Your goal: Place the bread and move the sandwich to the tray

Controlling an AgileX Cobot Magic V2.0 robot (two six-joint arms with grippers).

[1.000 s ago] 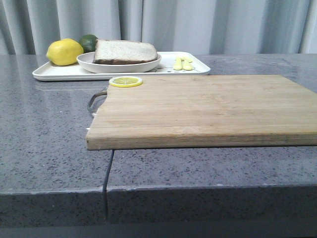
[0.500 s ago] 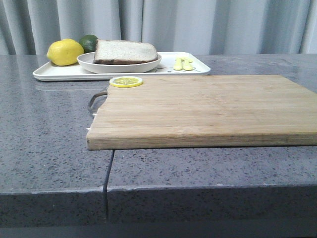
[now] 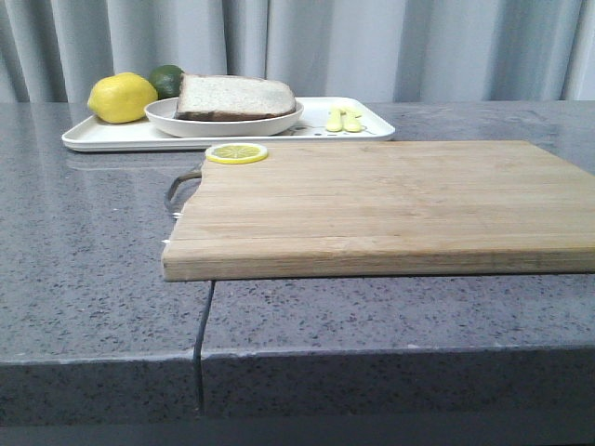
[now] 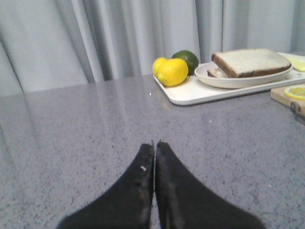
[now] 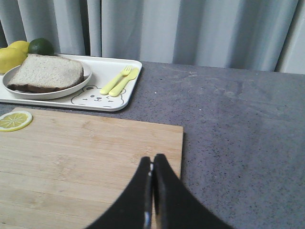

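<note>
The big wooden board point(image 3: 390, 204) lies on the grey table point(image 3: 84, 279). Behind it, the white tray point(image 3: 102, 137) holds the sandwich point(image 3: 232, 98) on its plate. Both the left gripper point(image 4: 154, 145) and the right gripper point(image 5: 152, 160) are pressed closed, holding nothing.

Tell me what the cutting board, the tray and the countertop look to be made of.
Cutting board: bamboo or light wood, matte, with visible glued strips and grain.
Tray: smooth white plastic or melamine, judging by its moulded rim and printed bear.
Countertop: grey speckled stone or composite, polished, showing soft reflections.
</note>
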